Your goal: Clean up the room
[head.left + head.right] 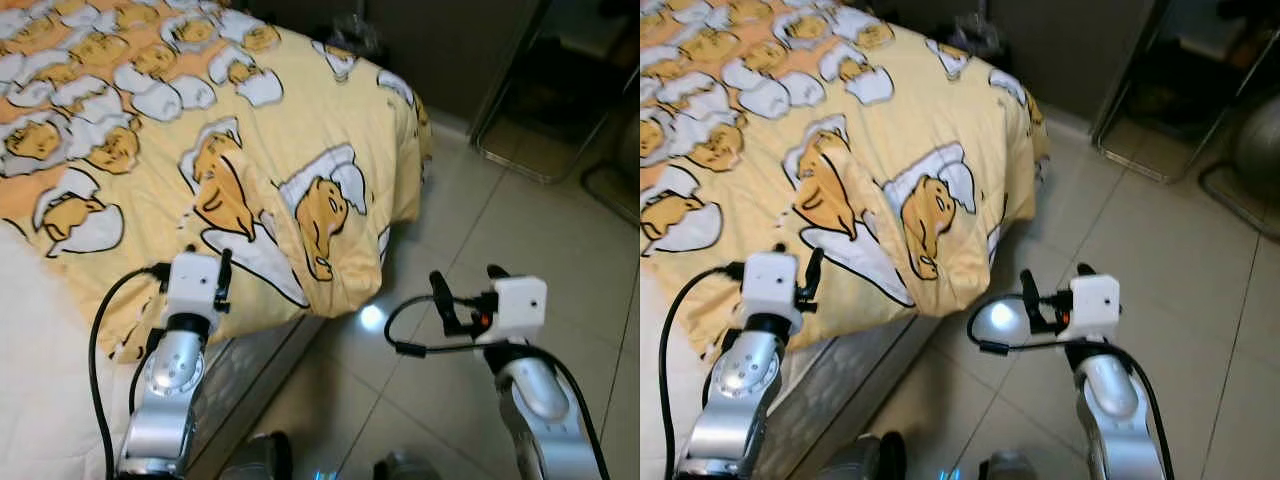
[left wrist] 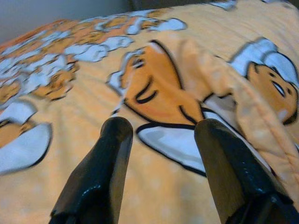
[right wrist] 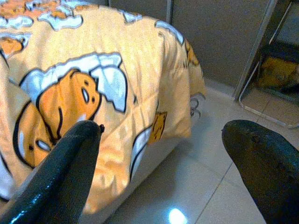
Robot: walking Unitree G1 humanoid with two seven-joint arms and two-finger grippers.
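A yellow blanket [image 1: 250, 140] printed with cartoon egg figures covers the bed, and its crumpled corner [image 1: 335, 260] hangs over the bed's edge. My left gripper [image 1: 195, 272] is open just above the blanket's near edge. In the left wrist view its fingers [image 2: 112, 140] are spread, with the blanket [image 2: 163, 93] beyond them and nothing between. My right gripper [image 1: 468, 287] is open over the tiled floor, to the right of the hanging corner. The right wrist view looks past its fingers [image 3: 79, 144] at the blanket's corner [image 3: 140, 84]. Both grippers are empty.
Pale tiled floor [image 1: 520, 230] spreads to the right of the bed, with a light glare [image 1: 372, 316] near the corner. A metal frame [image 1: 530, 160] stands against the dark wall at the back right. The grey mattress side [image 1: 240, 375] and white sheet [image 1: 40, 380] lie below the blanket.
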